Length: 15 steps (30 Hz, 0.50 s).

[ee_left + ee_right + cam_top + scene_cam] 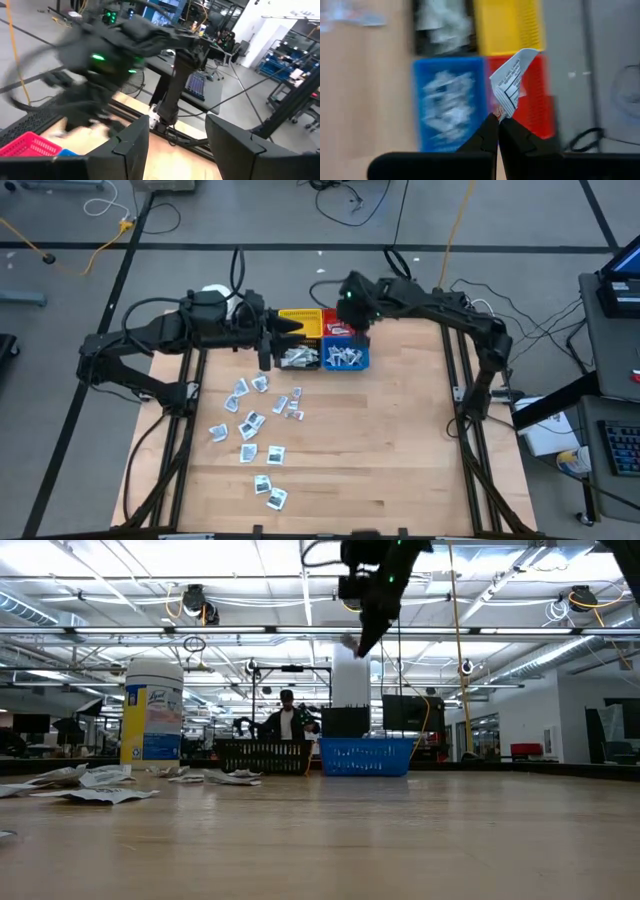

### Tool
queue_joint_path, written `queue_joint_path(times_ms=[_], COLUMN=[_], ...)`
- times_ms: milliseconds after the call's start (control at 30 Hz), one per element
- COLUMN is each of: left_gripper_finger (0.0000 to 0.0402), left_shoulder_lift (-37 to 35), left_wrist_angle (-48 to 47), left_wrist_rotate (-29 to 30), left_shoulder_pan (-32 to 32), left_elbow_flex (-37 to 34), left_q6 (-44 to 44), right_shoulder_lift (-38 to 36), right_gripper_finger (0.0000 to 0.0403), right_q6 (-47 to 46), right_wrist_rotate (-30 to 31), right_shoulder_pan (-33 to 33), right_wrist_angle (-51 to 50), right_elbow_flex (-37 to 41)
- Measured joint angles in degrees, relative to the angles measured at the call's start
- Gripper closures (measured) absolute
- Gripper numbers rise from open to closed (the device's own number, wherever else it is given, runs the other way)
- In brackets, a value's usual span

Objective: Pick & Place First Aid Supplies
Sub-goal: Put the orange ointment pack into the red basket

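L gripper at far left-centre of bench, beside black bin, fingers apart, nothing between them. White-lidded jar behind L arm at far edge. Loose first aid packets scattered mid-left on bench, nearer than the bins; more packets piled in black bin and blue bin. Yellow bin and red bin in far row. R gripper above red/blue bins, fingers pinched tight on one white packet w/ dark print, held in air over red bin.
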<state>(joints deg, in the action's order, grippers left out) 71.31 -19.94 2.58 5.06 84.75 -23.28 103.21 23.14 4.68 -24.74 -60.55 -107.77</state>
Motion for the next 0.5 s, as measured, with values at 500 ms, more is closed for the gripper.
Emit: queue_joint_path(times_ms=[500], left_gripper_finger=[0.0201], left_shoulder_lift=[0.0], left_wrist_angle=[-2.5], left_wrist_rotate=[-1.1], left_shoulder_pan=[0.0], left_elbow_flex=[0.0], left_q6=[0.5], right_shoulder_lift=[12.3], right_gripper_finger=[0.0403], right_q6=[10.7], right_wrist_rotate=[-3.3], right_shoulder_pan=[-11.4], right_wrist_angle=[7.8], right_elbow_flex=[0.4])
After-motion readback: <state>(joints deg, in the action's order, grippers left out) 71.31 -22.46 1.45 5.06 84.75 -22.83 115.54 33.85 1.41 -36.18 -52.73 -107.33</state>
